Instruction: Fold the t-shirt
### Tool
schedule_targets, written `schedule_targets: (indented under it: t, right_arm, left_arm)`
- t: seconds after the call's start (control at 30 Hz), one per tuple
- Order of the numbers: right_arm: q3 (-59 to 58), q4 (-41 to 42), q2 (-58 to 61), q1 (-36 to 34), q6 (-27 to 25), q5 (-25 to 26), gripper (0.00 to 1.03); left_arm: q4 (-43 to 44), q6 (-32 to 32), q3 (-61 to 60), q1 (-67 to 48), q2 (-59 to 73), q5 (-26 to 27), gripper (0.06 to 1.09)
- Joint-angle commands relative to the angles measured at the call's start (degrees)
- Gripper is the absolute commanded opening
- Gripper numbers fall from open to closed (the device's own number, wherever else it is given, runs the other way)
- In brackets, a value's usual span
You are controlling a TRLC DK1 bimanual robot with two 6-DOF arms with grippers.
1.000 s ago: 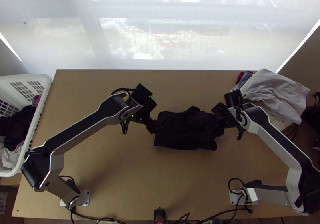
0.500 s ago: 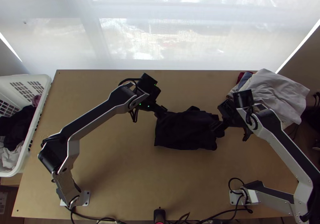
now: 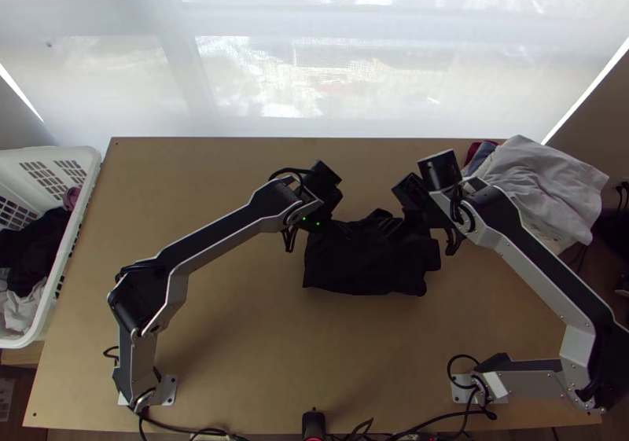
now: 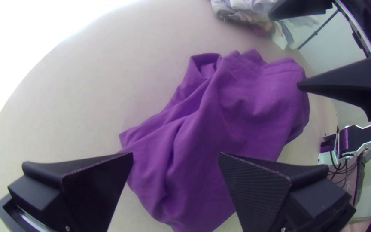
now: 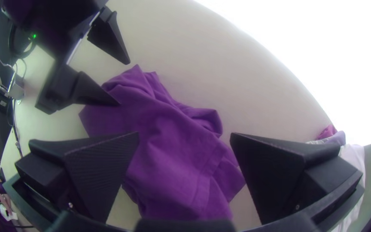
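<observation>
Well, t-shirt [image 3: 354,272]: lay bunched at the middle of the desk [image 3: 236,347], partly covered by the left end effector [image 3: 347,227] and the right end effector [image 3: 395,227]; counted one, with overlapping layers too jumbled to count; could not tell collar from hem.
Left end effector [image 4: 175,155]: held nothing, two fingers spread wide apart above the cloth; blended into the dark fabric in the top view, tips hard to make out there.
Right end effector [image 5: 184,134]: also released, two fingers well apart above the cloth; merged with the same fabric from above.
Arms: counted two; showed the left arm [image 3: 220,237] whole, but had the right arm [image 3: 542,272] cut off at the elbow by the top view's edge.
White basket [image 3: 85,154]: counted one, cut off at the left edge; contained dark clothing [image 3: 39,240], a pink piece [image 3: 71,197] and pale cloth [image 3: 23,309], total impossible to tell.
Clothes pile [image 3: 542,178]: sat at the desk's far right corner; counted at least three pieces, grey, blue and dark red, the last two mostly hidden.
</observation>
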Motion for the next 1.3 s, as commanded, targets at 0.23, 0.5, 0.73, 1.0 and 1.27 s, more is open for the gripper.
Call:
schedule_targets:
  t: [0.23,0.5,0.73,1.0,1.27]
  right_arm:
    - [-14.3,7.4,1.4,5.8,4.2,-0.3,0.99]
    - [-26.1,10.3,-2.6,8.1,5.6,-0.3,0.99]
    - [-32.2,12.4,-4.3,7.7,5.8,-0.2,0.99]
    - [-34.6,14.3,-4.4,4.1,4.6,-0.2,0.99]
    - [-29.9,13.1,-7.5,3.1,4.3,-0.2,0.99]
  left_arm:
    - [-0.6,0.5,-0.9,0.4,4.6,0.0,1.02]
    - [-0.3,1.1,-3.7,1.5,5.8,0.0,1.02]
    - [0.5,1.3,-5.9,1.1,6.9,-0.1,1.02]
    - [0.6,3.2,-6.1,2.7,6.0,-0.1,1.02]
    - [-0.7,3.1,-1.7,3.5,2.0,0.0,1.02]
